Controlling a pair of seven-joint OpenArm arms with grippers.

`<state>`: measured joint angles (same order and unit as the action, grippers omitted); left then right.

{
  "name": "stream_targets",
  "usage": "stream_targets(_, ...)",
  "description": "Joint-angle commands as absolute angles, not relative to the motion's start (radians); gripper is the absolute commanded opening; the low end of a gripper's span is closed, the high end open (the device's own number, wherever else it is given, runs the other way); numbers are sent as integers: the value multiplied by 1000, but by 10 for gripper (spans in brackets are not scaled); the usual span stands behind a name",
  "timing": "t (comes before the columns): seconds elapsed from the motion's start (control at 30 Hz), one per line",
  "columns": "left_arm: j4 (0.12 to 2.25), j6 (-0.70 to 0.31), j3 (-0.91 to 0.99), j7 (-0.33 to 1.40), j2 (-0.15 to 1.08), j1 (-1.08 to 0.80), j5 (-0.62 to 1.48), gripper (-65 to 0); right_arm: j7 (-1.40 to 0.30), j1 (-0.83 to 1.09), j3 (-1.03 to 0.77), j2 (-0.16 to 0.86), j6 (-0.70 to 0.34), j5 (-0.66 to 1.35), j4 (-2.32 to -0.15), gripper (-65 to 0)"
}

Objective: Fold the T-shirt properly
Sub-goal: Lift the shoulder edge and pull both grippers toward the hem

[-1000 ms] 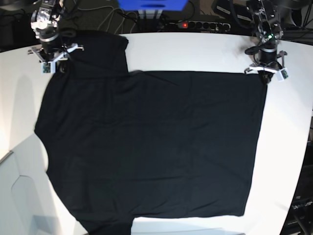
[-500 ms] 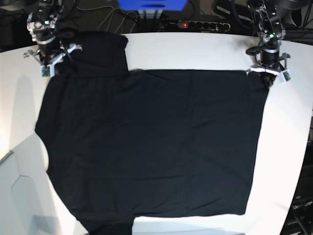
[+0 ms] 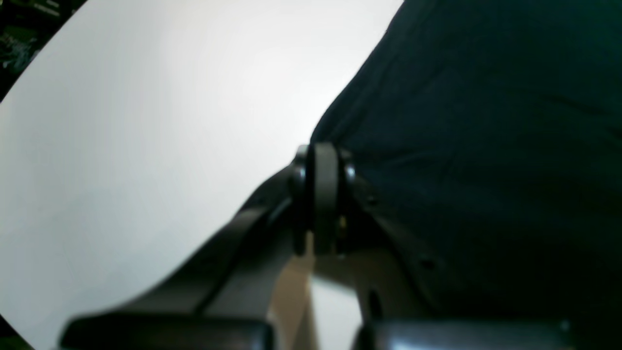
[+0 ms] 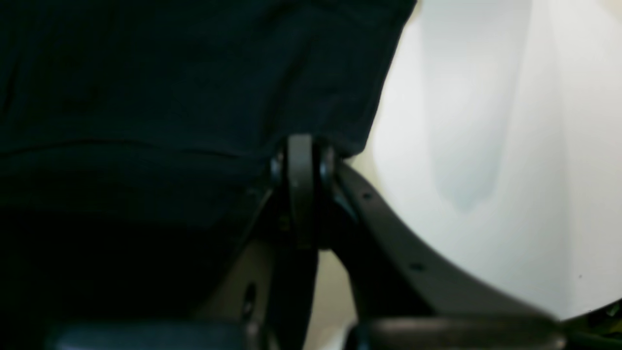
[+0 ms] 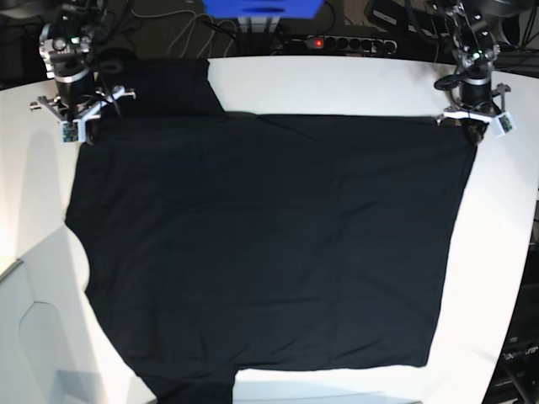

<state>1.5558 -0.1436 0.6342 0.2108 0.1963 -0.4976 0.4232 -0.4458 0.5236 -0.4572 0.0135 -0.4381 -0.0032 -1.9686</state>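
T-shirt point(image 5: 269, 252) lay spread flat on the white surface point(image 5: 337, 84), stretched between 2 claws: left claw point(image 3: 318, 160) and right claw point(image 4: 299, 150) each clamped a far corner. Uneven pulling could slip cloth free.

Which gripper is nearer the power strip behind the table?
Left. The left gripper grips the T-shirt corner right of the power strip; the right gripper is farther away.
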Motion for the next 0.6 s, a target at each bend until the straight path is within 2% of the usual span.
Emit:
stream_targets(0.0,1577,-140,653,183,211,-495,427,-650,-420,504,-464,21,-453,7,-1991,-650)
stream_targets(0.37,1652,-133,656,189,203,-400,427,-650,-430,320,-460,28,-453,7,-1983,-650)
stream_targets(0.57,1643,-137,659,364,209,-239,426,-650,-432,177,-455,38,-453,4,-1946,-650)
